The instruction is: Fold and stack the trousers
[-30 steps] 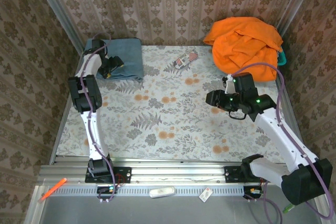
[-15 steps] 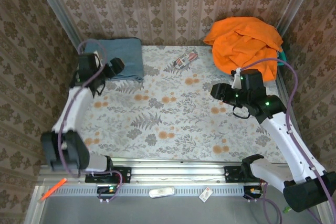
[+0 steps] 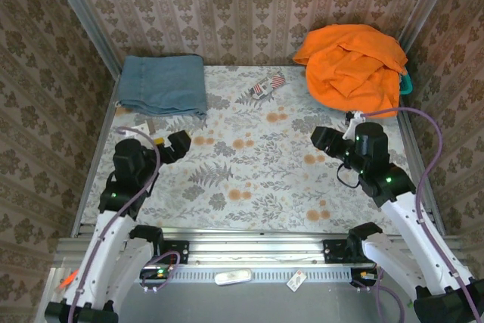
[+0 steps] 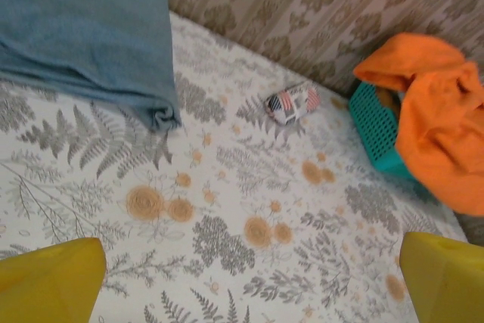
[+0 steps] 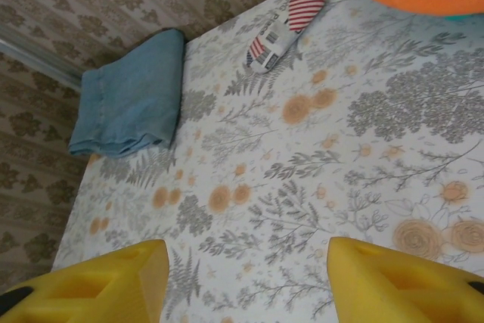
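Well, the folded trousers [image 3: 162,85] lie in the far left corner of the table [image 3: 249,179], left gripper [image 3: 178,146] and right gripper [image 3: 321,140] both spread and empty, so a careless low sweep could drag the fold undone.

The trousers [image 3: 163,84] are light blue denim, folded into a neat flat rectangle; layered edges show along one side. They lie in the table's far left corner, against the wall.

Faded light-blue denim trousers [image 3: 162,85] lie on a bench [image 3: 249,164] printed with grey ferns and orange blooms on white. A bright orange garment [image 3: 352,62] covers a teal mesh basket [image 4: 376,122]. Nearby, a small bundle [image 3: 265,87] striped red, white and navy; behind, beige-and-brown damask wallpaper [image 3: 249,5].
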{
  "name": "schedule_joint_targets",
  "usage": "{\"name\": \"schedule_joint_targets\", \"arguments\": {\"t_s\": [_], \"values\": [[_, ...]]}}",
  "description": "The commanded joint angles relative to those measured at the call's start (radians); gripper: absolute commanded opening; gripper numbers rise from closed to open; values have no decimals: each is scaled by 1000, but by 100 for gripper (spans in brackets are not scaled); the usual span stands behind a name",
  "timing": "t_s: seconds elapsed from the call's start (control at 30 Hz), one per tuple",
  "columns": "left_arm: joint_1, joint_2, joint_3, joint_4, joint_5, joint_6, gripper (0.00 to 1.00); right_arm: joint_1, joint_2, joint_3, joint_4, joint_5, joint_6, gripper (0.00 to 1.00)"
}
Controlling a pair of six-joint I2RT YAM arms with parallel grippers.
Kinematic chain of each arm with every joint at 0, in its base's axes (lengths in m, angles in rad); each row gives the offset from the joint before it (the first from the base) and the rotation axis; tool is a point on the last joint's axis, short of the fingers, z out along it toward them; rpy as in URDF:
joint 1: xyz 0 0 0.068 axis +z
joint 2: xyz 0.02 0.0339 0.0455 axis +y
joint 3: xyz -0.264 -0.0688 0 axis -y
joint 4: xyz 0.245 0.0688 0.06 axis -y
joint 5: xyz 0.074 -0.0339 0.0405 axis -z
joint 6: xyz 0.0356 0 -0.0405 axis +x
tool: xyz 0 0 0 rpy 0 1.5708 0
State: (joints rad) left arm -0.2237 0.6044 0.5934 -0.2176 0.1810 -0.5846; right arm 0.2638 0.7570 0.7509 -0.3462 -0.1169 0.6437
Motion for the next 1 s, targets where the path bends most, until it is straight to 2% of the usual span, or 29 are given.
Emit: {"name": "schedule_joint_targets", "arguments": {"t_s": [0.0, 0.03, 0.1, 0.13, 0.2, 0.27, 0.33, 0.4, 0.47, 0.53, 0.77, 0.83, 0.87, 0.93, 0.97], "values": [[-18, -54, -19, -67, -166, -12, 100, 6, -34, -41, 116, 102, 15, 68], [-31, -63, -32, -85, -269, -26, 100, 6, -34, -61, 113, 151, 54, 100], [-59, -65, -82, -36, -415, -25, 100, 6, -16, -120, 139, 322, 46, 100], [-64, -57, -111, 28, -448, 10, 100, 6, -3, -137, 146, 392, 4, 100], [-64, -22, -129, 92, -476, 80, 100, 7, 26, -167, 215, 476, -161, 100], [-64, 26, -160, 166, -521, 164, 100, 5, 32, -238, 363, 534, -317, 100], [-65, 63, -251, 382, -526, 306, 100, 2, 25, -388, 645, 502, -534, 100], [-64, 91, -358, 634, -524, 426, 100, -20, 37, -486, 839, 461, -632, 100], [-60, 168, -423, 847, -570, 530, 100, -51, 77, -520, 928, 425, -649, 100], [-40, 278, -407, 902, -562, 662, 100, -79, 133, -524, 985, 384, -656, 100], [145, 698, -395, 1247, -401, 620, 100, -185, 417, -526, 1223, 266, -665, 100], [161, 827, -394, 1400, -379, 640, 100, -200, 509, -518, 1289, 261, -655, 100], [167, 876, -385, 1420, -395, 620, 100, -205, 550, -509, 1310, 268, -641, 100], [199, 994, -368, 1512, -346, 608, 100, -222, 652, -486, 1359, 269, -610, 100], [201, 981, -364, 1483, -336, 607, 100, -225, 700, -479, 1386, 268, -605, 100]]}}
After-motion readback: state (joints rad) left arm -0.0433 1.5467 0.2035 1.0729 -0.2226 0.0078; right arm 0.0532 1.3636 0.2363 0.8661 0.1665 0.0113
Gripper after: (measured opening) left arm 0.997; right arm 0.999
